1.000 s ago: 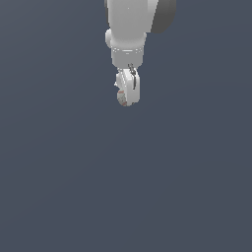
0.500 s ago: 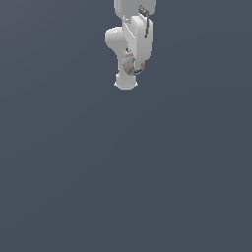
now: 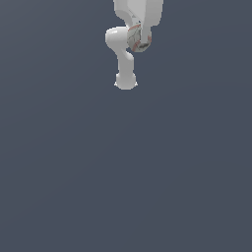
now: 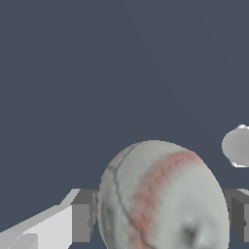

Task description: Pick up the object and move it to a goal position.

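Note:
The object (image 3: 138, 40) is a small off-white ball with red curved marks. It hangs high near the exterior view's top edge, held between the fingers of my gripper (image 3: 139, 40). In the wrist view the object (image 4: 163, 197) fills the space between the two grey pads (image 4: 82, 216), which press on both its sides. My gripper (image 4: 163, 214) is shut on it. The ball is well off the floor.
White arm links and a rounded joint (image 3: 118, 39) hang beside the gripper, with the arm's base (image 3: 125, 81) below them on the plain dark grey floor (image 3: 126, 172). A pale rounded arm part (image 4: 237, 146) shows in the wrist view.
The gripper has risen with the ball toward the top of the exterior view. The arm has folded, so the base now shows below the hand.

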`<state>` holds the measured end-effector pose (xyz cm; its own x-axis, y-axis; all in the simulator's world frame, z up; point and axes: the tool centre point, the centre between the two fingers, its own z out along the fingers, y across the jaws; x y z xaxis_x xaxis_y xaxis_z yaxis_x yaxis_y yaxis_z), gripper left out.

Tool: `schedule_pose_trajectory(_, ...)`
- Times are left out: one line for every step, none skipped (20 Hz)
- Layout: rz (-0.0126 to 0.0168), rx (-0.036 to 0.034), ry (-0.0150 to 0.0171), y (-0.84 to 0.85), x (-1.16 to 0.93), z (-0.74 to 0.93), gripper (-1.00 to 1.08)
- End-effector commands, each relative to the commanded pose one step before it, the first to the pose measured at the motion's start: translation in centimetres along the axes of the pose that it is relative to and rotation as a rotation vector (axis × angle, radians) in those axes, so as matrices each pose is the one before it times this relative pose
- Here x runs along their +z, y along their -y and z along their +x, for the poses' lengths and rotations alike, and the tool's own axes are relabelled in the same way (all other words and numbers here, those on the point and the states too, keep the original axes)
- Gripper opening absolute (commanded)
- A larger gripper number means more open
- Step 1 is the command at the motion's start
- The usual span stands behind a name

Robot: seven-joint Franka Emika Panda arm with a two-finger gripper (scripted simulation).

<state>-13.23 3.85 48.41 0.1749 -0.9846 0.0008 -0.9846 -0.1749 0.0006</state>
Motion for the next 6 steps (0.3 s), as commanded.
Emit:
schedule_pose_trajectory(0.00067, 0.00004, 0.00023, -0.215, -0.934, -0.24, -1.0)
schedule_pose_trajectory(-0.00003, -0.00032, 0.00037, -0.04, -0.218, -0.061, -1.0)
schedule_pose_trajectory(0.0, 0.0, 0.0, -0.031, -0.171, -0.049, -1.0)
schedule_pose_trajectory(0.0, 0.0, 0.0, -0.021, -0.122, -0.035, -1.0)
schedule_pose_trajectory(0.0, 0.0, 0.0, -0.012, -0.072, -0.021, -1.0)
schedule_pose_trajectory(0.0, 0.0, 0.0, -0.004, -0.024, -0.007, -1.0)
